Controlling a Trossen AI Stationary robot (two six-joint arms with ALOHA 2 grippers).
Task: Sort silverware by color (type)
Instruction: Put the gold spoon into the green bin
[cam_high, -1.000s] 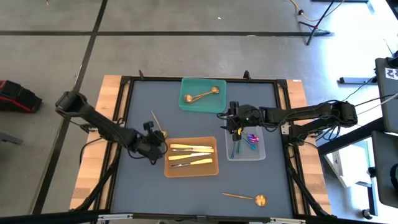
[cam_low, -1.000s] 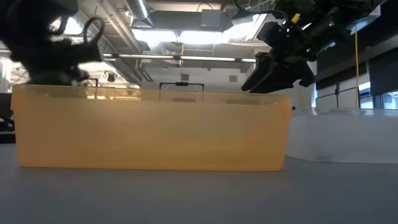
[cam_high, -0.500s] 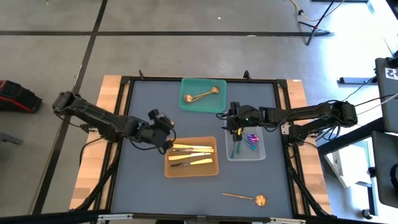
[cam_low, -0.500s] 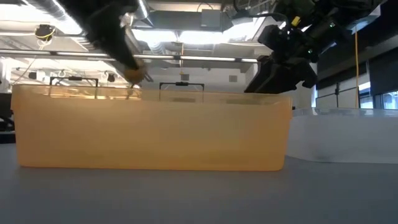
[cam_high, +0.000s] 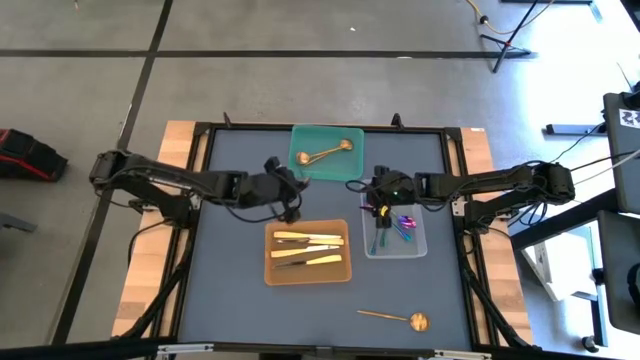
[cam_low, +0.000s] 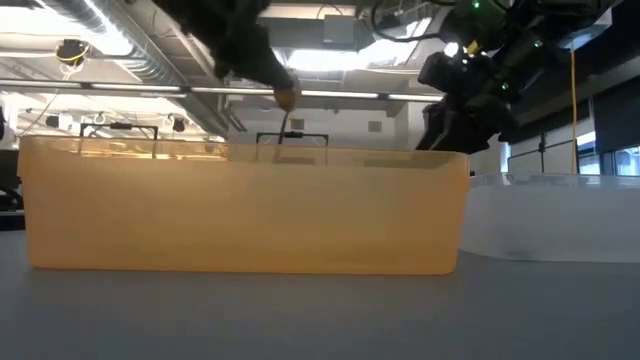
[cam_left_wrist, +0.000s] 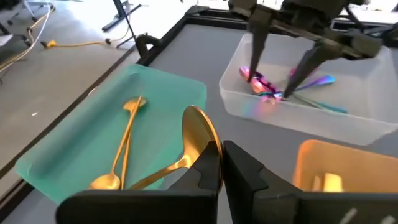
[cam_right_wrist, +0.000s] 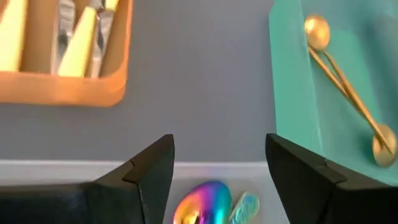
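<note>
carrying a gold spoon (cam_left_wrist: 198, 138) toward the green tray (cam_high: 310, 168), the left gripper (cam_high: 287, 193) has its fingers clamped on the edge of the spoon's bowl and hangs over the bench (cam_high: 230, 290) just short of that tray, where two more gold spoons (cam_high: 325, 153) already lie. the step in hand looks like the delivery of this spoon; the next move calls for reaching over the tray's near wall and parting the fingers so it drops in with its kind. one gold spoon (cam_high: 395, 318) lies loose near the bench's front edge, unsorted. the right gripper (cam_high: 381, 207) waits with fingers apart above the clear tray (cam_high: 421, 240) holding the purple spoons (cam_high: 402, 224); the yellow-handled knives (cam_high: 307, 249) lie in the orange tray (cam_high: 275, 270). the left wrist view shows the held bowl close up, which the high view hides under the arm; the low view mostly shows the orange tray's wall.
</note>
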